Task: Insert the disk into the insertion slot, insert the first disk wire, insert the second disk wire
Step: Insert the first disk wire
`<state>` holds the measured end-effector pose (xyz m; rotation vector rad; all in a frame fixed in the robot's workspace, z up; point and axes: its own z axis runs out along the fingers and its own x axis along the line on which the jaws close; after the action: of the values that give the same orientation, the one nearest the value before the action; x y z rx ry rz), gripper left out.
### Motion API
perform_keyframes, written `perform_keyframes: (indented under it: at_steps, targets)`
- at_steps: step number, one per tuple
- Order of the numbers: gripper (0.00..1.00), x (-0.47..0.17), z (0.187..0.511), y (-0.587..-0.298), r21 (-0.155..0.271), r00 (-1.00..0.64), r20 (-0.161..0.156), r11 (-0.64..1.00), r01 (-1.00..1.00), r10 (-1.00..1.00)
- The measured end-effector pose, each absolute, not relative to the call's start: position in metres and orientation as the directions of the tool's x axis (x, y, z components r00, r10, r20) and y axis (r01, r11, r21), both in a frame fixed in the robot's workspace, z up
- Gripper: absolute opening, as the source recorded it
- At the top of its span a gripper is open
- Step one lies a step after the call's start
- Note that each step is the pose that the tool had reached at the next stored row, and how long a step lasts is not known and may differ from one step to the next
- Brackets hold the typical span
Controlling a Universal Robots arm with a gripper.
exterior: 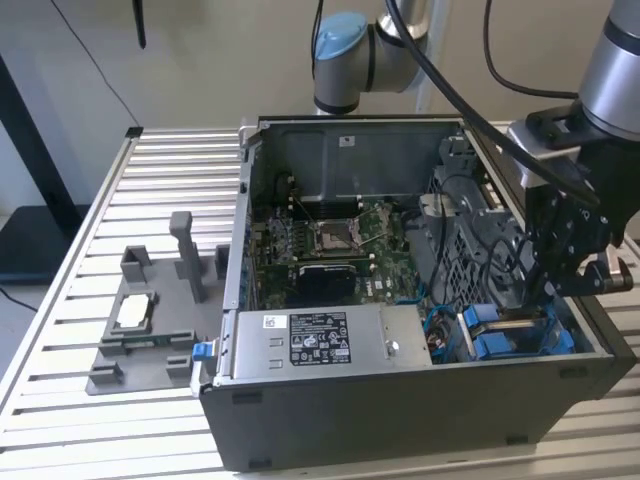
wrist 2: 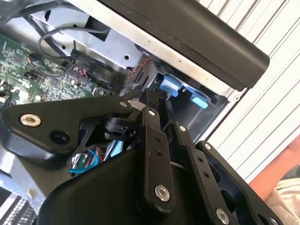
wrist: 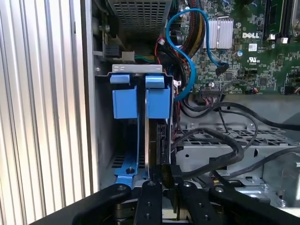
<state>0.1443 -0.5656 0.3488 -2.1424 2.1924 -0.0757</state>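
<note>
Standing on edge beside the blue carriers [wrist: 125, 101], the disk [wrist: 158, 140] is seen seated in the insertion slot [wrist: 105, 140]. That slot is built into the corner of the computer case [exterior: 400, 410] nearest the camera, at the exterior view's right. The disk's long axis is pointed straight away from the gripper [wrist: 167, 185] and into the slot, so the exposed near end is faced head-on while the far end is buried toward the carriers' tabs. The gripper's jaws are set narrow, and the black plug of a disk wire [wrist: 168, 173] is judged to be pinched between them, touching or just beside the disk's near end. Whether the plug is fully home cannot be told. The wire's cable is led off over the perforated cage [wrist: 197, 152]. A blue cable [wrist: 185, 56] is looped beyond the slot toward the motherboard [wrist: 243, 51]. The case is carried on the slatted bench [exterior: 60, 330], and a grey fixture [exterior: 150, 320] is placed beside it, toward the bench edge at the exterior view's left.
</note>
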Motion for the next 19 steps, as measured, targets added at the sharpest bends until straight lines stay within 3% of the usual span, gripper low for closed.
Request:
perform_keyframes:
  at_steps: [19]
  targets:
    - [0.19, 0.1441, 0.3425, -0.5651, -0.084, -0.042, -0.023, 0.044, -0.995, -0.999]
